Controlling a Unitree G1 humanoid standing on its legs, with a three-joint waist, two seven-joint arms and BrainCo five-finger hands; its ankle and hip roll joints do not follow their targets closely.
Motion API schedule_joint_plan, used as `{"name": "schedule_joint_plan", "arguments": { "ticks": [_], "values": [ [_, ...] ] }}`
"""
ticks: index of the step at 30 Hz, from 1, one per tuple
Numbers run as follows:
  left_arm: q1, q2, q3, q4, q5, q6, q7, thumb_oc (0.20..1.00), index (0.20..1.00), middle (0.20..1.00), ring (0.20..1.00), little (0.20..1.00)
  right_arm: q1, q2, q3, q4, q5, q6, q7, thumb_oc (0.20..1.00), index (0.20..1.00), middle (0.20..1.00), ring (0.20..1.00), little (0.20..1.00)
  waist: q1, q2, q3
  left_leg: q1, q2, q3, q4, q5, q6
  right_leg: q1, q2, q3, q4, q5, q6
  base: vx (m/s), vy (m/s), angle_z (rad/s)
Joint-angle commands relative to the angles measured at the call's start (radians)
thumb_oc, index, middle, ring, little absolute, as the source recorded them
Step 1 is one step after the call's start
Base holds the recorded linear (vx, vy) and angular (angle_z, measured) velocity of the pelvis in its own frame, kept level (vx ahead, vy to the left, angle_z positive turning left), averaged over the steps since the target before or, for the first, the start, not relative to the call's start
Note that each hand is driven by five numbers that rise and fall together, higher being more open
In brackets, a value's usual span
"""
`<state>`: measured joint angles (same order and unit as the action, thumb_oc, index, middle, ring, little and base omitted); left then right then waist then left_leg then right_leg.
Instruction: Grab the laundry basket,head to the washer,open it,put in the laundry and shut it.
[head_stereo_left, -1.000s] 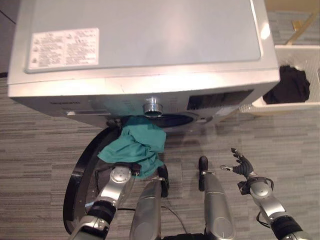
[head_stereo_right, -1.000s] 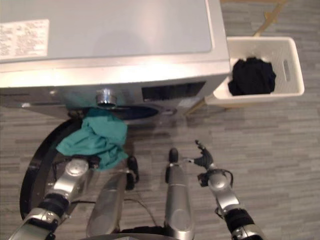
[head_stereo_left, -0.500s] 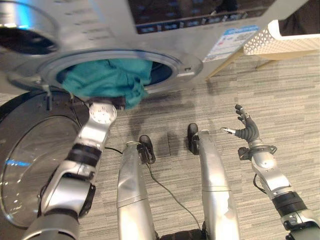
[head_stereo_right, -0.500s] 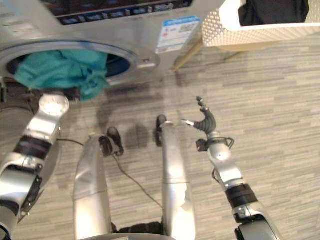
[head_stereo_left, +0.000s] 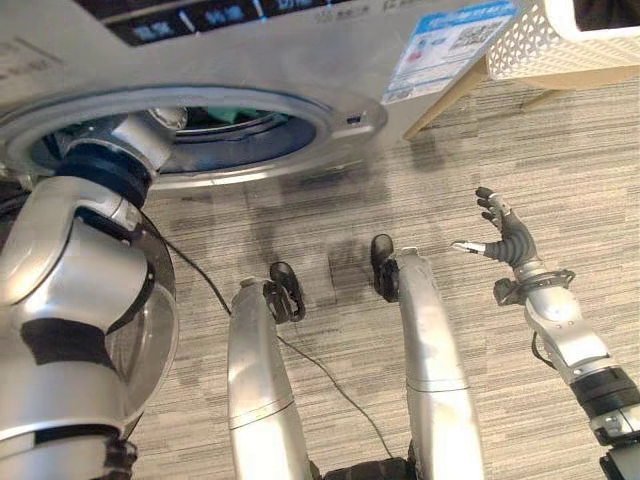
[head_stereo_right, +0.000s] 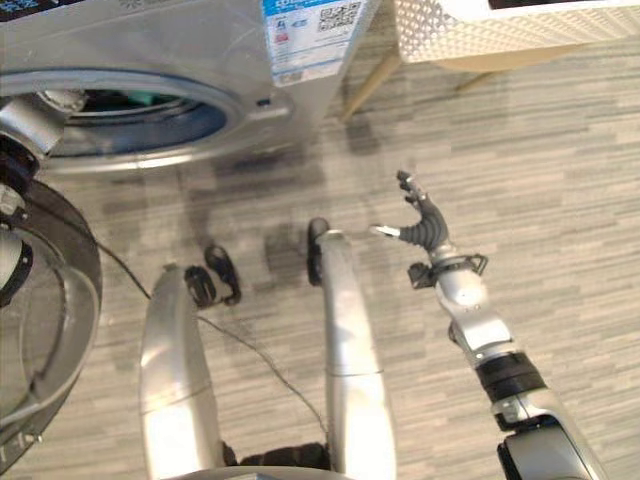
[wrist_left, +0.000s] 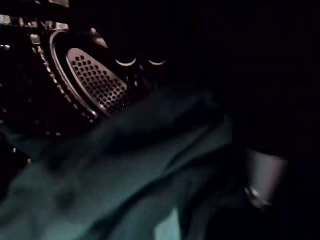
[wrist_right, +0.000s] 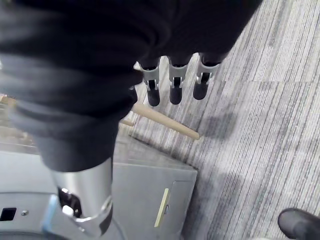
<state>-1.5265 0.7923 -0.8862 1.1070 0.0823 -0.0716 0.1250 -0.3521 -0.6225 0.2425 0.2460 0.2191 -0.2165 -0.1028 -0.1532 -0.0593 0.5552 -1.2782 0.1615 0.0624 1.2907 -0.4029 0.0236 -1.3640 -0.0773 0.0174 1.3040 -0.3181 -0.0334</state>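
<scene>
- Left eye view: left arm reaches through the washer (head_stereo_left: 300, 60) porthole, its hand hidden inside the drum, so can't tell whether the fingers are open or closed.
- Left wrist view: teal laundry (wrist_left: 125, 170) lies in the dark drum, beside the perforated drum paddle (wrist_left: 95, 82).
- Washer door (head_stereo_left: 150, 330) hangs open at the robot's left.
- Right hand (head_stereo_left: 510, 240) hovers over the floor (head_stereo_left: 560, 150), fingers spread, empty.
- White laundry basket (head_stereo_left: 550, 45) sits just right of the washer.
</scene>
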Motion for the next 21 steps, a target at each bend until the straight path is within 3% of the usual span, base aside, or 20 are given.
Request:
{"name": "schedule_joint_plan", "arguments": {
  "ticks": [1, 3, 6, 10, 11, 14, 17, 18, 19, 20, 21],
  "values": [
    [0.004, 0.006, 0.045, 0.004, 0.069, 0.01, -0.031, 1.0, 1.0, 1.0, 1.0, 1.0, 0.06, 0.028, 0.029, -0.024, 0.026, -0.02, 0.031, 1.0, 1.0, 1.0, 1.0, 1.0, -0.025, 0.021, -0.126, -0.009, -0.041, -0.035, 0.036, -0.093, 0.045, 0.045, -0.014, 0.053, -0.103, -0.021, 0.04, -0.04, -0.051, 0.07],
    [0.014, 0.012, 0.068, -0.036, 0.06, 0.005, 0.001, 1.0, 1.0, 1.0, 1.0, 1.0, 0.053, 0.028, 0.035, -0.022, 0.022, -0.023, 0.031, 1.0, 1.0, 1.0, 1.0, 1.0, -0.017, 0.021, -0.13, -0.004, -0.045, -0.036, 0.027, -0.087, 0.041, 0.051, -0.016, 0.053, -0.106, -0.018, 0.04, -0.05, -0.049, 0.13],
    [0.145, 0.015, 0.226, -0.199, -0.05, -0.033, 0.127, 1.0, 1.0, 1.0, 1.0, 1.0, 0.066, 0.033, 0.038, -0.026, 0.009, -0.04, 0.013, 1.0, 1.0, 1.0, 1.0, 1.0, 0.003, 0.021, -0.135, 0.013, -0.055, -0.044, -0.006, -0.069, 0.029, 0.074, -0.028, 0.045, -0.123, -0.02, 0.038, -0.05, -0.06, 0.17],
    [0.479, -0.018, 0.457, -0.44, -0.154, -0.066, 0.161, 1.0, 1.0, 1.0, 1.0, 1.0, 0.095, 0.073, 0.018, 0.016, -0.037, -0.016, -0.019, 1.0, 1.0, 1.0, 1.0, 1.0, 0.037, 0.022, -0.147, 0.08, -0.065, -0.042, -0.108, -0.038, 0.016, 0.147, -0.045, 0.027, -0.202, -0.006, 0.039, -0.06, -0.029, 0.16],
    [0.68, -0.087, 0.56, -0.56, -0.216, -0.093, 0.14, 1.0, 1.0, 1.0, 1.0, 1.0, 0.11, 0.101, 0.005, 0.042, -0.059, 0.003, -0.032, 1.0, 1.0, 1.0, 1.0, 1.0, 0.054, 0.021, -0.151, 0.132, -0.072, -0.039, -0.176, -0.016, 0.008, 0.199, -0.052, 0.016, -0.261, 0.008, 0.042, -0.05, -0.009, 0.15],
    [0.966, -0.234, 0.671, -0.68, -0.281, -0.115, 0.096, 1.0, 1.0, 1.0, 1.0, 1.0, 0.129, 0.137, -0.014, 0.104, -0.096, 0.031, -0.047, 1.0, 1.0, 1.0, 1.0, 1.0, 0.078, 0.02, -0.154, 0.25, -0.082, -0.03, -0.297, 0.019, -0.003, 0.313, -0.061, -0.007, -0.372, 0.038, 0.053, -0.03, 0.005, 0.13],
    [1.102, -0.306, 0.705, -0.721, -0.319, -0.118, 0.062, 1.0, 1.0, 1.0, 1.0, 1.0, 0.148, 0.159, -0.027, 0.146, -0.105, 0.045, -0.046, 1.0, 1.0, 1.0, 1.0, 1.0, 0.092, 0.02, -0.156, 0.348, -0.089, -0.026, -0.388, 0.042, -0.002, 0.405, -0.069, -0.021, -0.444, 0.059, 0.062, 0.01, -0.003, 0.14],
    [1.232, -0.359, 0.718, -0.725, -0.338, -0.122, 0.028, 1.0, 1.0, 1.0, 1.0, 1.0, 0.171, 0.174, -0.043, 0.194, -0.113, 0.052, -0.04, 1.0, 1.0, 1.0, 1.0, 1.0, 0.106, 0.019, -0.16, 0.461, -0.099, -0.026, -0.486, 0.063, -0.006, 0.515, -0.079, -0.041, -0.532, 0.084, 0.072, 0.02, -0.004, 0.08],
    [1.236, -0.36, 0.719, -0.727, -0.337, -0.121, 0.027, 1.0, 1.0, 1.0, 1.0, 1.0, 0.172, 0.173, -0.042, 0.194, -0.113, 0.051, -0.04, 1.0, 1.0, 1.0, 1.0, 1.0, 0.105, 0.019, -0.155, 0.473, -0.099, -0.026, -0.494, 0.066, -0.006, 0.526, -0.08, -0.042, -0.538, 0.086, 0.072, 0.09, -0.029, 0.19],
    [1.333, -0.393, 0.721, -0.704, -0.353, -0.122, -0.003, 1.0, 1.0, 1.0, 1.0, 1.0, 0.203, 0.186, -0.045, 0.25, -0.124, 0.059, -0.031, 1.0, 1.0, 1.0, 1.0, 1.0, 0.115, 0.015, -0.15, 0.594, -0.112, -0.03, -0.596, 0.094, -0.01, 0.655, -0.087, -0.064, -0.64, 0.117, 0.086, 0.01, -0.033, 0.25],
    [1.363, -0.4, 0.723, -0.683, -0.351, -0.12, -0.015, 1.0, 1.0, 1.0, 1.0, 1.0, 0.208, 0.19, -0.045, 0.272, -0.126, 0.059, -0.027, 1.0, 1.0, 1.0, 1.0, 1.0, 0.118, 0.011, -0.156, 0.643, -0.118, -0.023, -0.669, 0.144, -0.01, 0.701, -0.09, -0.077, -0.703, 0.159, 0.084, 0.01, -0.033, 0.28]
  ]
}}
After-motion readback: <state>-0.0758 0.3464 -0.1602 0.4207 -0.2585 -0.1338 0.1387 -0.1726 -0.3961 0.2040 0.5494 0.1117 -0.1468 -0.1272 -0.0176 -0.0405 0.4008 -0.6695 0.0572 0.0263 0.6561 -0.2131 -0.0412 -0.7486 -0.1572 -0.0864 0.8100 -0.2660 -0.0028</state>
